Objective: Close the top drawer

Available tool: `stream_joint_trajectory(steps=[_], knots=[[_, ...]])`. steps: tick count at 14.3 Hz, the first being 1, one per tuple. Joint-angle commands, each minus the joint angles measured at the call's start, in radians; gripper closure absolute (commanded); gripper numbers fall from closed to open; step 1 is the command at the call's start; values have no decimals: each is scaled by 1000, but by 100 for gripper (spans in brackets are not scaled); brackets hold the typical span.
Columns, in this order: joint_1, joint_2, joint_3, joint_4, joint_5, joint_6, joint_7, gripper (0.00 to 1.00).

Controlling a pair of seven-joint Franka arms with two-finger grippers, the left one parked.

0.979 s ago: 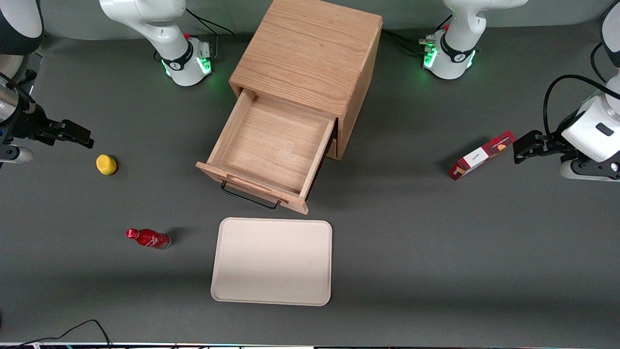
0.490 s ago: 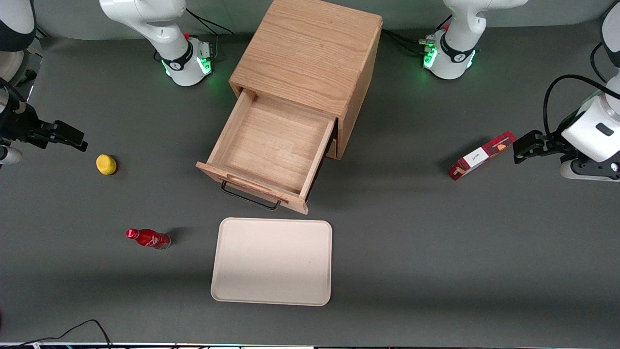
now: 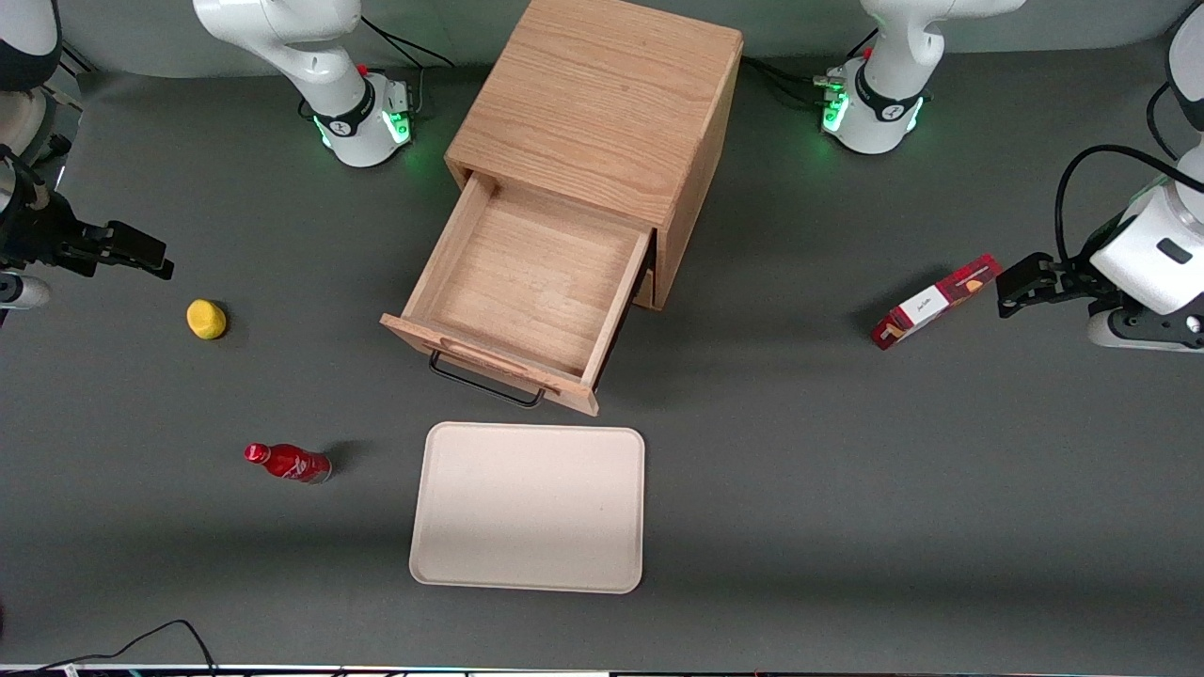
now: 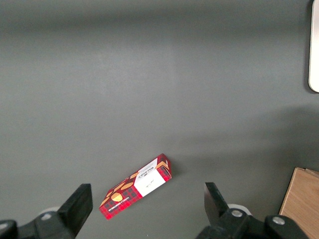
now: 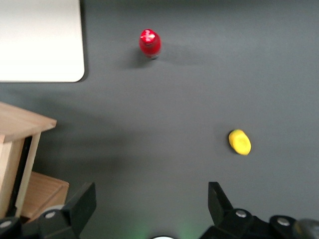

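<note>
The top drawer (image 3: 527, 291) of the light oak cabinet (image 3: 602, 103) stands pulled far out, an empty shallow tray with a black wire handle (image 3: 484, 384) on its front. The cabinet's corner also shows in the right wrist view (image 5: 20, 149). My right gripper (image 3: 141, 254) is open and empty. It hangs above the table at the working arm's end, far from the drawer and a little farther from the front camera than the yellow lemon (image 3: 206, 319). In the right wrist view the gripper (image 5: 149, 201) has only bare table between its fingers.
A red bottle (image 3: 287, 463) lies nearer the front camera than the lemon; both show in the right wrist view, bottle (image 5: 149, 43) and lemon (image 5: 239, 142). A beige tray (image 3: 529, 508) lies in front of the drawer. A red box (image 3: 936, 301) lies toward the parked arm's end.
My right gripper has drifted a little upward. The drawer has not moved.
</note>
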Motion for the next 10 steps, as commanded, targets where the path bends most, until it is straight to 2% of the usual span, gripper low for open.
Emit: stream_joint_trajectory(steps=[1,3,6,8,10], knots=[[9,69,-2,105,46,-18,-202,0],[32,183,33,265,84,-63,-256,0],[50,378,122,558,87,-111,-440,0],[62,472,200,654,86,-102,-439,0],[110,529,228,702,78,-78,-434,0]])
